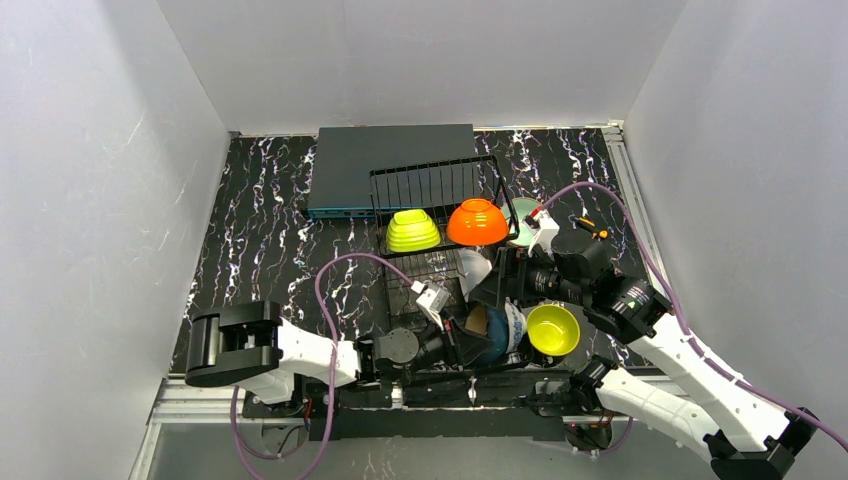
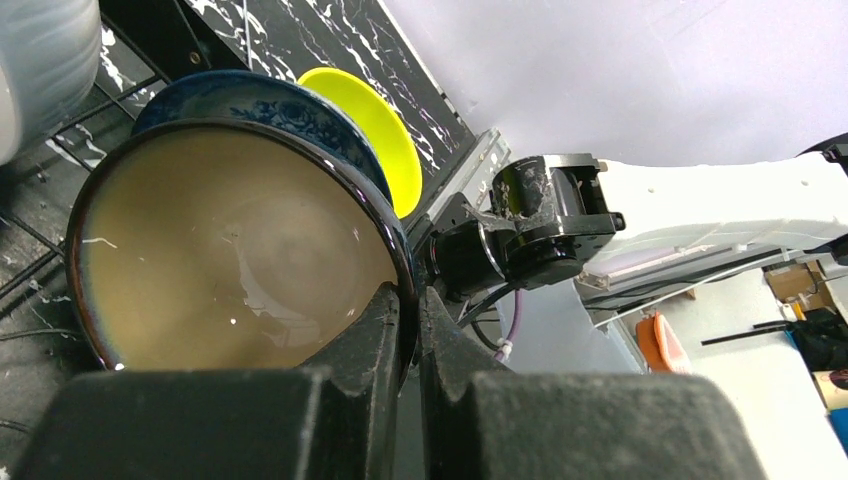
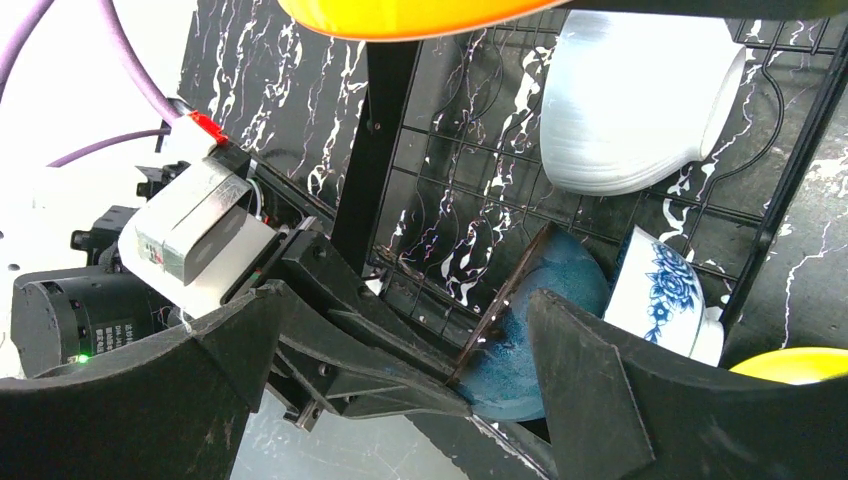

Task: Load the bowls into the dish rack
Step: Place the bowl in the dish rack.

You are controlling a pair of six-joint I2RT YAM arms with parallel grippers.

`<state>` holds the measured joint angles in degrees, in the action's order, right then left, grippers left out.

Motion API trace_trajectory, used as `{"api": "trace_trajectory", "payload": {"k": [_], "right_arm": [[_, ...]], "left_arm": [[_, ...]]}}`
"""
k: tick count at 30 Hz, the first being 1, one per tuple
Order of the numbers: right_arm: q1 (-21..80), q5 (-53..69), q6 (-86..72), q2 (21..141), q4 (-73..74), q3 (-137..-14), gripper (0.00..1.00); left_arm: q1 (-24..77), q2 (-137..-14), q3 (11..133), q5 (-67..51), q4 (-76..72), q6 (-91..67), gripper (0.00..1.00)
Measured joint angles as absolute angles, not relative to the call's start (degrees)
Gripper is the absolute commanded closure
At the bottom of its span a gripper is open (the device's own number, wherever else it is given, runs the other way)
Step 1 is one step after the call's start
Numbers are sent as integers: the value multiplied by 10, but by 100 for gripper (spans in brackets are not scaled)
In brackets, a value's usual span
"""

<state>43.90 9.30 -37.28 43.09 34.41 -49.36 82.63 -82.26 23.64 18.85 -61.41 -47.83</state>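
Note:
The black wire dish rack (image 1: 432, 182) holds a lime green bowl (image 1: 413, 231), an orange bowl (image 1: 477, 222) and a white bowl (image 1: 475, 268); a mint bowl (image 1: 524, 212) peeks out behind the orange one. My left gripper (image 2: 410, 300) is shut on the rim of a teal bowl with a beige inside (image 2: 240, 250), held on edge at the rack's near end. A blue-white patterned bowl (image 2: 260, 100) and a yellow bowl (image 2: 375, 120) sit just to the right of it. My right gripper (image 3: 405, 300) hangs open above the teal bowl (image 3: 570, 270), holding nothing.
A flat dark grey box (image 1: 385, 165) lies behind the rack at the back of the marbled table (image 1: 260, 250). The right arm (image 1: 640, 310) reaches over the rack's right side, close to the left gripper (image 1: 462, 335). White walls enclose the table on three sides.

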Motion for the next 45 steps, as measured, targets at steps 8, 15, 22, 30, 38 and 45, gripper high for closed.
{"api": "trace_trajectory", "payload": {"k": [8, 15, 22, 30, 38, 45], "right_arm": [[439, 91, -371, 433, 346, -494, 1], [439, 91, -369, 439, 347, -494, 1], [439, 91, -364, 441, 350, -494, 1], [439, 92, -358, 441, 350, -494, 1], [439, 92, -357, 441, 350, -494, 1], [439, 94, -357, 441, 350, -494, 1]], "left_arm": [[827, -839, 227, 211, -667, -484, 100], [829, -828, 191, 240, -699, -490, 100], [829, -822, 169, 269, -726, -503, 100], [830, -817, 153, 291, -740, -533, 100], [831, -820, 148, 306, -748, -567, 100], [835, -832, 147, 315, -764, -599, 100]]}}
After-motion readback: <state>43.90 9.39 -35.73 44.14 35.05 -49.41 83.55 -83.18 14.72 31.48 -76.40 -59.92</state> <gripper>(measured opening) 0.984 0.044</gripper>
